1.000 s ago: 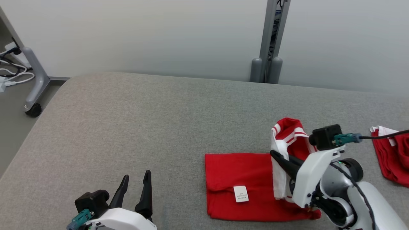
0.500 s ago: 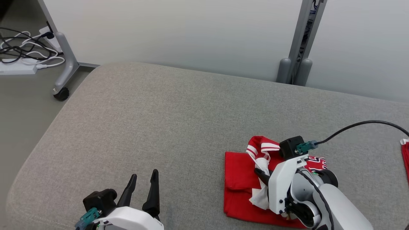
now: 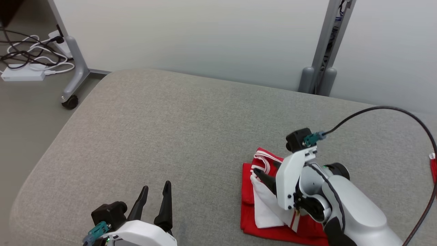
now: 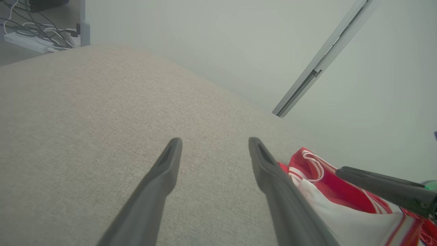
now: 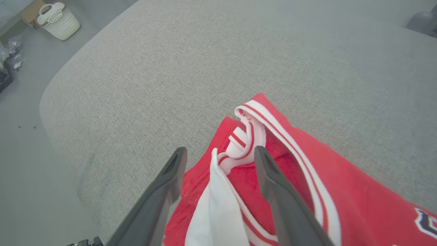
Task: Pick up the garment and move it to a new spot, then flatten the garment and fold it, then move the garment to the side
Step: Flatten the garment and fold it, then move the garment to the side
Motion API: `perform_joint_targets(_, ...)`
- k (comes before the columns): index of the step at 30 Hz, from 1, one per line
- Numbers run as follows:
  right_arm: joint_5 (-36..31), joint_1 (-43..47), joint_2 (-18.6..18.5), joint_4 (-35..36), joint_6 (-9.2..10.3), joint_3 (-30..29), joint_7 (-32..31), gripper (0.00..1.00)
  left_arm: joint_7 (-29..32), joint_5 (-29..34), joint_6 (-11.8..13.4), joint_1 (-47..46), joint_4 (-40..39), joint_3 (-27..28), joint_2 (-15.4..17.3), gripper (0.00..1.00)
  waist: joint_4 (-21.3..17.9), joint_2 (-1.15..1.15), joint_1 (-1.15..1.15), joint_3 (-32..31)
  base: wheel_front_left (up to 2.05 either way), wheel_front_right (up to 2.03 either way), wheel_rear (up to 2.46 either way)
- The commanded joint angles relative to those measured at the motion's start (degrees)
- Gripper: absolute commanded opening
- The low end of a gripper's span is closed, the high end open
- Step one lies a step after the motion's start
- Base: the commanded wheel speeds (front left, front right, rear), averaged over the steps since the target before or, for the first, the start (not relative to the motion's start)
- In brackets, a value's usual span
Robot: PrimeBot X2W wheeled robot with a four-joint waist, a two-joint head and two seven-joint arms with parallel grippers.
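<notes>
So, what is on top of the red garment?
On the garment: its own white flap with striped trim, folded over. The open right gripper is over it; its arm hides the rest.

Soft, even, shadowless light; wrist views bend at the edges, and near fingers look perhaps slightly blurred.

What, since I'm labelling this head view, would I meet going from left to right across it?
White power strip → caster wheel → left claw → red-and-white garment → another red cloth at the right edge.
</notes>
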State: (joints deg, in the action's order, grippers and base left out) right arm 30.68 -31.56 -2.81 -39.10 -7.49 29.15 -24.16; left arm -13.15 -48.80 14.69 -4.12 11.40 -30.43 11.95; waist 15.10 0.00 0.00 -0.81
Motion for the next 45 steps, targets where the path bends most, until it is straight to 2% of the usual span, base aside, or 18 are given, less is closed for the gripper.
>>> perform_joint_targets(1,1.17,-1.34,-0.25,0.55,-0.02,0.1,0.04,1.0,-0.3,0.07,0.06,-0.12,0.0,0.26,0.32,1.0,-0.72,0.0,0.0,-0.32,0.0,0.0,0.0)
perform_joint_targets(5,2.53,-3.29,-0.27,2.08,-0.02,-0.8,0.96,1.0,-0.37,0.12,0.34,0.33,-0.24,0.33,0.51,1.0,-1.9,0.0,0.0,-0.55,0.0,0.0,0.0)
perform_joint_targets(8,2.37,-4.51,-0.39,3.63,-0.02,-3.75,2.26,1.0,-0.32,0.37,0.5,0.54,-0.53,0.15,0.71,1.0,-3.07,0.0,0.0,-0.66,0.0,0.0,0.0)
perform_joint_targets(11,1.76,-4.42,-2.42,5.6,-0.02,-7.43,3.88,1.0,-0.19,0.54,0.67,0.68,-0.99,-0.01,0.81,1.0,-4.27,0.0,0.0,-0.72,0.0,0.0,0.0)
perform_joint_targets(18,1.92,1.15,-6.57,10.08,-0.02,-14.75,5.41,1.0,0.29,0.72,1.08,0.95,-1.8,-0.48,1.13,1.0,-6.9,0.0,0.0,-0.58,0.0,0.0,0.0)
perform_joint_targets(27,1.45,11.45,-8.33,14.58,-0.02,-20.16,4.91,1.0,1.15,1.08,1.5,0.8,-2.79,-1.24,1.53,1.0,-9.12,0.0,0.0,0.12,0.0,0.0,0.0)
perform_joint_targets(36,1.06,17.58,-8.11,14.48,-0.02,-21.4,2.94,1.0,1.95,1.65,1.9,-0.25,-4.19,-1.76,2.47,1.0,-8.65,0.0,0.0,1.37,0.0,0.0,0.0)
perform_joint_targets(41,1.29,17.65,-7.8,12.06,-0.02,-21.9,1.57,1.0,2.34,2.18,2.23,-1.0,-5.1,-1.88,3.09,1.0,-7.14,0.0,0.0,2.18,0.0,0.0,0.0)
perform_joint_targets(45,3.98,16.46,-6.68,8.34,-0.02,-23.07,-1.01,1.0,2.63,2.42,2.47,-1.43,-5.8,-1.99,3.34,1.0,-5.28,0.0,0.0,2.98,0.0,0.0,0.0)
